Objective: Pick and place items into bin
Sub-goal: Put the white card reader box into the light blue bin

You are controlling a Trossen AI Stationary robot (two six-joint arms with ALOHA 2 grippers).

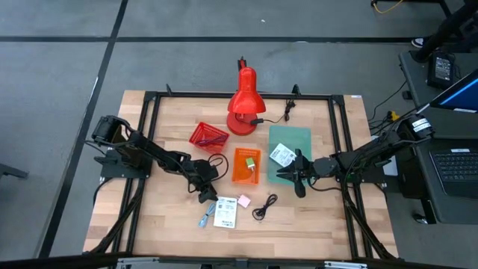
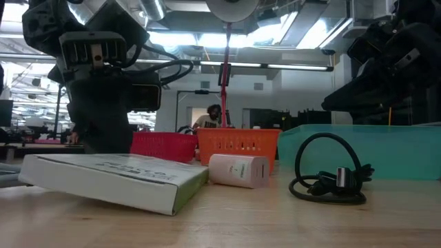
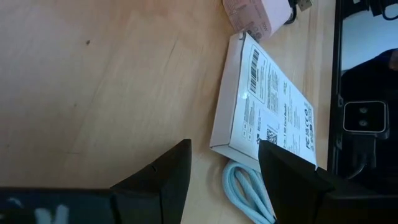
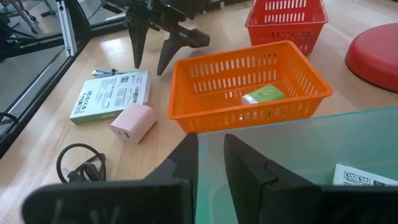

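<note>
Left gripper [image 1: 203, 196] jaws wide, hanging just above the surface by the white printed packet [image 1: 225, 211], holding nothing; a pale blue cable [image 3: 249, 196] lies beside that packet. Right gripper [image 1: 299, 181] jaws narrow, empty, at the edge of the teal bin [image 1: 291, 142], which holds a second packet [image 1: 283, 155]. Pink cube [image 1: 243, 201] and black coiled cable [image 1: 264, 206] lie loose nearby. Green cube [image 4: 262, 95] sits in the orange basket [image 4: 186, 93]. Red basket [image 1: 208, 137] beside the red lamp [image 1: 244, 104].
</note>
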